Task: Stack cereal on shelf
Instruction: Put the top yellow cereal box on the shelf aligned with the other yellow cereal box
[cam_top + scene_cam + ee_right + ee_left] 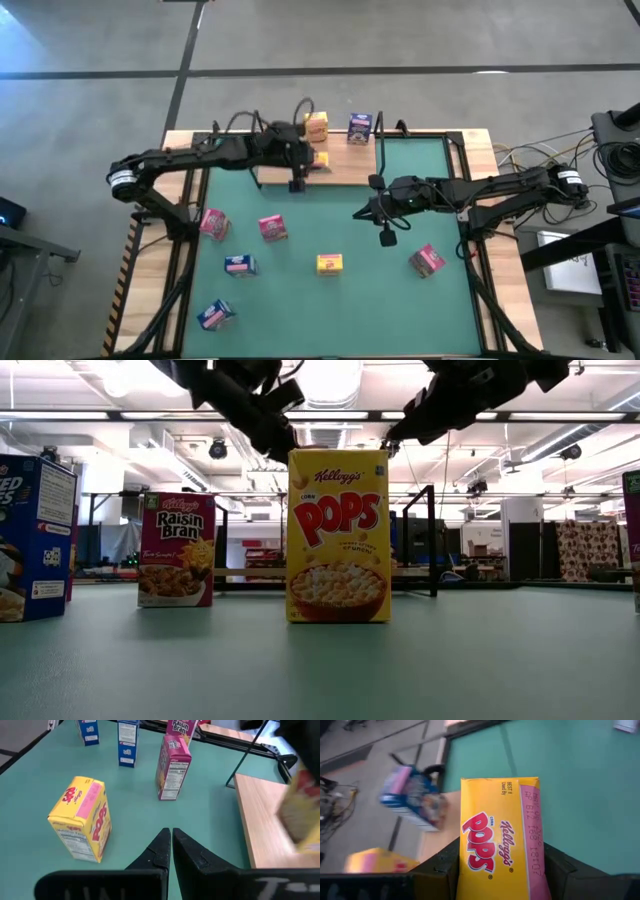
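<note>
My left gripper (312,162) (500,855) is over the light-wood shelf (345,172) and shut on a yellow cereal box (495,840). A second yellow box (316,125) and a blue box (360,128) stand at the shelf's far edge. On the green mat stand or lie a yellow box (329,263) (82,817), three pink boxes (213,222) (272,228) (427,260) and two blue boxes (240,264) (215,315). My right gripper (386,238) (171,842) is shut, holds nothing, and hovers above the mat near the shelf's right end. My left gripper pinches the yellow box between its two fingers (440,867), one on each of two opposite faces (465,870). The box's printed yellow face and pink date strip (532,835) show between them. The box is over the shelf board; whether its bottom touches the wood I cannot tell.
Black wire brackets (380,135) (255,125) rise at both ends of the shelf. The green mat (400,310) has open room at its near right part. Cables and equipment (610,160) lie beyond the table's right edge.
</note>
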`<state>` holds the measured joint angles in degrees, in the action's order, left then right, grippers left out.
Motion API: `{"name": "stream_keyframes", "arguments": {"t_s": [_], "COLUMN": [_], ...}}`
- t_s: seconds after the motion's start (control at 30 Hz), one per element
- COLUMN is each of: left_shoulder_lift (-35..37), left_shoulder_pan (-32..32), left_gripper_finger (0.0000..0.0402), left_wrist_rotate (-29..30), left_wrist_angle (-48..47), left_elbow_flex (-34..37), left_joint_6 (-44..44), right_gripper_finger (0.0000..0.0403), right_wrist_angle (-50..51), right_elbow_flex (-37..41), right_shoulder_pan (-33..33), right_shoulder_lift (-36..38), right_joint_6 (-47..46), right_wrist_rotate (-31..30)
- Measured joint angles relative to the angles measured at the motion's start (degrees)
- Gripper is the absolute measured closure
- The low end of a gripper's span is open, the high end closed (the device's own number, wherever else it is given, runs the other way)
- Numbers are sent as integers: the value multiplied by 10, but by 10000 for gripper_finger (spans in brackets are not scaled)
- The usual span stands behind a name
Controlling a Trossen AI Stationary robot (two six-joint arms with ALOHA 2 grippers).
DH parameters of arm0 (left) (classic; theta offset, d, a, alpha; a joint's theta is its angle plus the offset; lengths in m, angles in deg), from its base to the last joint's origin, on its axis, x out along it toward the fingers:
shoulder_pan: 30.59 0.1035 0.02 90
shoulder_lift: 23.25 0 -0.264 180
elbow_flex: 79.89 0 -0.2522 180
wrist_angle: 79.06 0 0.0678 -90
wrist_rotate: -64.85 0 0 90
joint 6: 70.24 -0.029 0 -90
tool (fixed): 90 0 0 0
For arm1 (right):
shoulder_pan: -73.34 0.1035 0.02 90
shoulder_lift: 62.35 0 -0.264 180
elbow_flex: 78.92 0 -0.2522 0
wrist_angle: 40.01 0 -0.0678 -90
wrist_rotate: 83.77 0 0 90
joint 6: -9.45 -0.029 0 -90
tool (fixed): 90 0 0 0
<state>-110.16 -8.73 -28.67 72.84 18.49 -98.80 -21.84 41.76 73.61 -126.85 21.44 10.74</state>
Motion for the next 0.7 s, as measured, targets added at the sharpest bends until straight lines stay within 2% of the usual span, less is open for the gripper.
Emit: {"name": "stream_keyframes", "arguments": {"t_s": [0.17, 0.27, 0.37, 0.7], "left_shoulder_lift": [-3, -16, -44, -155], "left_shoulder_pan": [55, 78, 88, 111], "left_gripper_finger": [246, 246, 246, 246], "left_wrist_rotate": [-74, -97, -109, -111], "left_wrist_angle": [-4, -3, -7, -131], "left_elbow_flex": [-23, -39, -59, -162], "left_joint_6": [-9, -5, -8, -57], "right_gripper_finger": [394, 394, 394, 394], "right_wrist_angle": [18, 30, 38, 49], "right_elbow_flex": [0, 0, 2, 11], "right_shoulder_pan": [0, 0, 0, 0], "right_shoulder_lift": [12, 17, 25, 43], "right_joint_6": [0, 0, 1, 0], "right_wrist_rotate": [0, 0, 0, -1]}}
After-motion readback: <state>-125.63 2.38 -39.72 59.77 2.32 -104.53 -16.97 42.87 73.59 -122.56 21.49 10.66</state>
